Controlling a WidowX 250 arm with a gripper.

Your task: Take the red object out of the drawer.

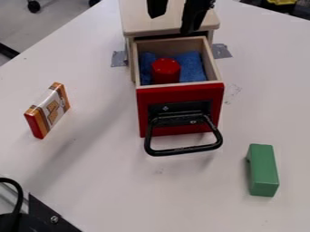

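While the black gripper (170,23) is hanging at the top of the frame, over the wooden cabinet (136,19), its fingers are standing apart and gripping nothing. Red cylinder (165,71) is sitting inside the pulled-out drawer (180,95), upper middle of the frame, on or against blue cloth (192,68); which of the two, cannot tell.

Main worry: clearance. The cylinder is standing near the front panel, so a descent drifting toward the frame's centre could be landing a fingertip on the drawer's rim. Drifting the other way, the gripper could be knocking the cabinet's top edge.

Second worry: the cloth. It is bunching around the cylinder, and low-closing fingers could be pinching fabric too, dragging it out or spoiling the hold. The cylinder's side is looking smooth and rounded; a shallow or off-centre grip could be tipping it or letting it slip back.

Third: sideways pressure on the drawer could be sliding it inward and narrowing the opening. Grey tape (118,58) is showing beside the cabinet, probably steadying the base but hardly the drawer. Green block (263,170), lower right, is lying well apart, posing little risk.
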